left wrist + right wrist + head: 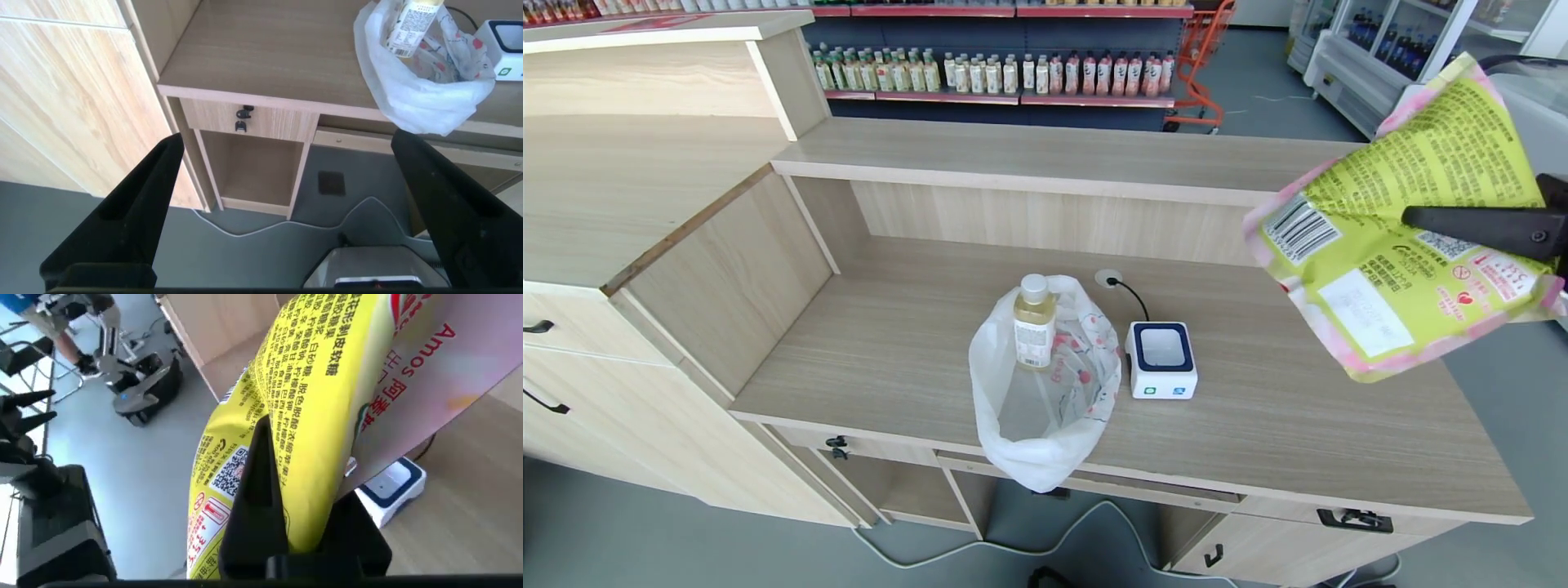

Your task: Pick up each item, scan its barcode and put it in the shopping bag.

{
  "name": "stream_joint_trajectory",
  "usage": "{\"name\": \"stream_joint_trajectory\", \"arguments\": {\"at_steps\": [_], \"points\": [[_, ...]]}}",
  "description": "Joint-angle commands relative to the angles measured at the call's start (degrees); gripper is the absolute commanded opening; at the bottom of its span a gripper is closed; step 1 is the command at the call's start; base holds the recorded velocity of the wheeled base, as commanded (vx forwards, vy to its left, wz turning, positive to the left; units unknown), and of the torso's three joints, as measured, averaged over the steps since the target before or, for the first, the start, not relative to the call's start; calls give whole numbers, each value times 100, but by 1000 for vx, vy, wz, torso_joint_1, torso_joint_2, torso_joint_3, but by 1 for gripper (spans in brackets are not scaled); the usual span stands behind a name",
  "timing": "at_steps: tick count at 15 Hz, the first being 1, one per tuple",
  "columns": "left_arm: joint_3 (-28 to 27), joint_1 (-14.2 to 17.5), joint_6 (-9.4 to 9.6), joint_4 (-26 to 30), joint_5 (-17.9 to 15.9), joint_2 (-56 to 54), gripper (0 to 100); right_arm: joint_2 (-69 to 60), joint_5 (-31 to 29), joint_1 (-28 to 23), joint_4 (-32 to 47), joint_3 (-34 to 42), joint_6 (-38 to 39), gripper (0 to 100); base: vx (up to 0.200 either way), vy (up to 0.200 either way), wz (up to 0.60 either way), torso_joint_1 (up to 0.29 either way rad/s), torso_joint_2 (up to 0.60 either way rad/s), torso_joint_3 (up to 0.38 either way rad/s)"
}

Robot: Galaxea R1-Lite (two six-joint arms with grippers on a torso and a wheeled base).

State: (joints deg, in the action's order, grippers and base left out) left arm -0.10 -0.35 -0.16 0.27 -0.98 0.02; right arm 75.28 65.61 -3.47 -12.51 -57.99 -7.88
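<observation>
Pouch [1421,147] — aloft near counter [1258,408] edge

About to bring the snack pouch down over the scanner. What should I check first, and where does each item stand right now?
1. Grip: right hand clamped across the snack pouch, held high off the counter: ok.
2. Barcode orientation: faces up toward the head camera, away from the scanner: not ok, turn it first.
3. Scanner window: uncovered, facing up: ok.
4. Shopping bag: mouth open, bottle upright inside, space beside it: ok.
5. Left hand: open, low in front of the counter, off the path: ok.
</observation>
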Motion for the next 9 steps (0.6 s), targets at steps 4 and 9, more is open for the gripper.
{"name": "stream_joint_trajectory", "arguments": {"at_steps": [4, 9], "points": [[1, 0, -2, 0, 1, -2, 100, -1252, 637, 1077, 20, 1308, -1920, 0, 0, 0, 0, 0, 0, 0], [1, 0, -2, 0, 1, -2, 100, -1270, 1042, 1130, 3, 1114, -2201, 0, 0, 0, 0, 0, 0, 0]]}}
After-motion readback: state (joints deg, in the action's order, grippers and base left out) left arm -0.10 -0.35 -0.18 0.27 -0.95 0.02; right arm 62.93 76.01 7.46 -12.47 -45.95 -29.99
